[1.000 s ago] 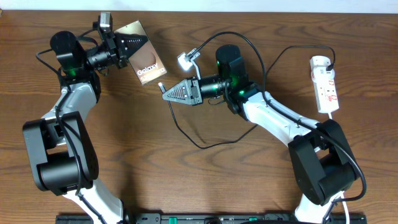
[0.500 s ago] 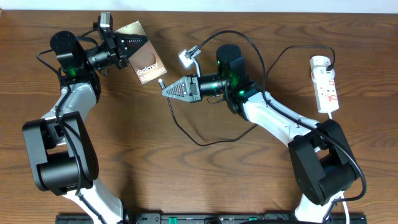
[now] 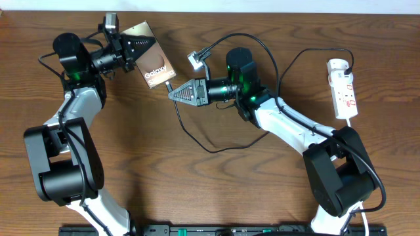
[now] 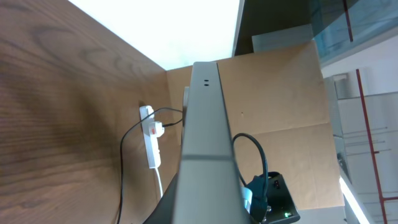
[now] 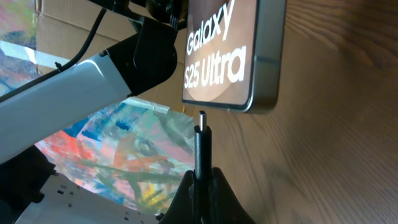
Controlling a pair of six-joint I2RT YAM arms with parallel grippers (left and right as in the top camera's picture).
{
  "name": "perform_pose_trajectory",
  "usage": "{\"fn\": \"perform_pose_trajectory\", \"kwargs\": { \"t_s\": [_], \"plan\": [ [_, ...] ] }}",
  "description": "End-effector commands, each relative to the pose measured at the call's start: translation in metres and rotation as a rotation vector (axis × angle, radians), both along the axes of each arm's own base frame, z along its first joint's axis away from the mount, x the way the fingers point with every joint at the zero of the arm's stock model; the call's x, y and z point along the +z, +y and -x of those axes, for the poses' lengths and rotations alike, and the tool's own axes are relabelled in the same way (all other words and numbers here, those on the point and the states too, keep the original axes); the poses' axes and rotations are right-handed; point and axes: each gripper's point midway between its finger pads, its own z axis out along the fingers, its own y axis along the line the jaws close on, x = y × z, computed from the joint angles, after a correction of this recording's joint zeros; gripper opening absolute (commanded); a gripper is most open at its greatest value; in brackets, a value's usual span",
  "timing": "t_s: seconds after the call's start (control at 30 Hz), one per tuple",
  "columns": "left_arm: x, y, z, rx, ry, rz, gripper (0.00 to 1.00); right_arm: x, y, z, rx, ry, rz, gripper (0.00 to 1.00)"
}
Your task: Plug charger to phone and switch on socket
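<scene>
My left gripper is shut on the top of the phone, a brown-faced slab with white "Galaxy" lettering, and holds it tilted off the table. The left wrist view sees the phone edge-on. My right gripper is shut on the charger just behind its connector tip. In the right wrist view the tip stands a short gap below the phone's lower edge, held between my gripper. The white socket lies at the far right, with a black lead entering its top end.
The charger's slack loops on the wood below my right arm. The socket and its white cord also show in the left wrist view, near cardboard boxes beyond the table. My right arm stands behind the phone there.
My right gripper has carried the connector tip a little left and up, closer to the phone's lower edge. The left gripper and phone have stayed still.
</scene>
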Motion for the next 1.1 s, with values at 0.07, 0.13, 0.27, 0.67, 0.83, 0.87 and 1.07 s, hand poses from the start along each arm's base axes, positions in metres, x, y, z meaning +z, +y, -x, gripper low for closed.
{"fn": "perform_pose_trajectory", "kwargs": {
  "t_s": [0.07,0.13,0.27,0.67,0.83,0.87,1.07],
  "plan": [
    [0.022,0.003,-0.003,0.023,-0.053,0.005,0.07,-0.003,0.002,0.000,-0.005,0.013,0.005,0.01],
    [0.025,0.003,-0.003,0.022,-0.063,0.009,0.07,-0.003,0.002,0.000,-0.005,0.013,0.005,0.01],
    [0.030,0.003,-0.002,0.020,-0.071,0.016,0.07,-0.003,0.002,0.000,-0.005,0.012,0.005,0.01],
    [0.030,0.002,0.000,0.009,-0.072,0.013,0.07,0.000,0.004,0.000,-0.001,-0.006,-0.007,0.01],
    [0.029,0.001,0.001,0.005,-0.074,0.011,0.07,0.000,0.004,0.001,0.001,-0.006,-0.007,0.01],
    [0.029,0.001,0.001,0.004,-0.074,0.011,0.07,0.000,0.004,0.001,0.001,-0.006,-0.007,0.01],
    [0.030,0.000,0.001,0.002,-0.079,0.009,0.07,0.002,0.004,0.001,0.001,-0.012,-0.011,0.01]
  ]
}}
